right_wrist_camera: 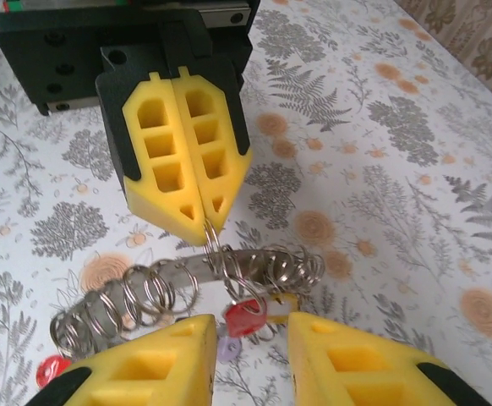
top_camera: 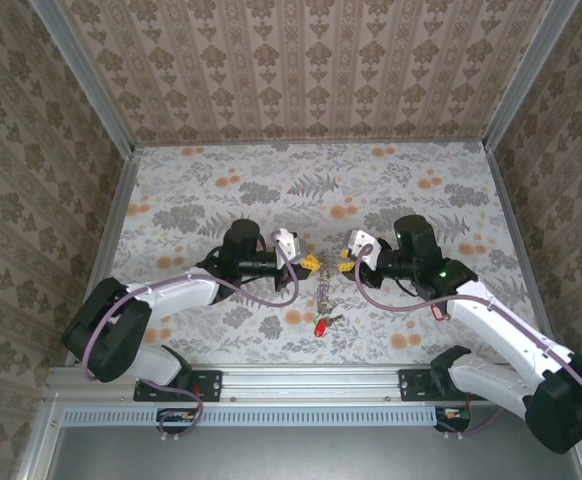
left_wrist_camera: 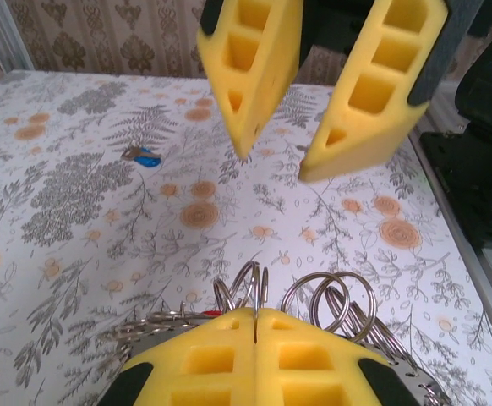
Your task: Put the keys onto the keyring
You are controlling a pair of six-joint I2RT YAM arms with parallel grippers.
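Left wrist: blue-tagged key (left_wrist_camera: 142, 156) lies beyond keyring (left_wrist_camera: 337, 298).

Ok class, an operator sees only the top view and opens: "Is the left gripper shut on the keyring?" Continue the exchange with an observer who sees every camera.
Observer: Yes, the left gripper is shut, pinching one loop of the keyring.
Operator: And the right one?
Observer: The right gripper is open, with a red key seen between its fingers.
Operator: Any loose keys?
Observer: A blue key lies alone on the table.
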